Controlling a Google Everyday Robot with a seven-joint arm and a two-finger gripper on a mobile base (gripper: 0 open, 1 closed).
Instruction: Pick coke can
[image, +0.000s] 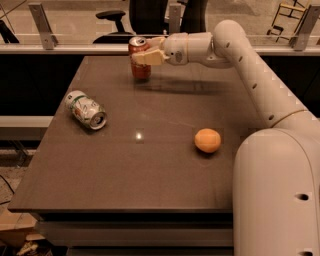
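Observation:
The coke can (140, 67) is red with a silver top and stands upright at the far edge of the dark table (150, 165), left of centre. My gripper (146, 55) reaches in from the right at the can's upper half. Its cream fingers (149, 58) are closed around the can, one crossing its front. The can's base is at or just above the table top; I cannot tell which.
A white-and-green silver can (86, 109) lies on its side at the table's left. An orange (207, 140) sits right of centre. My white arm and base (275, 190) fill the right side. A rail and office chairs stand behind the table.

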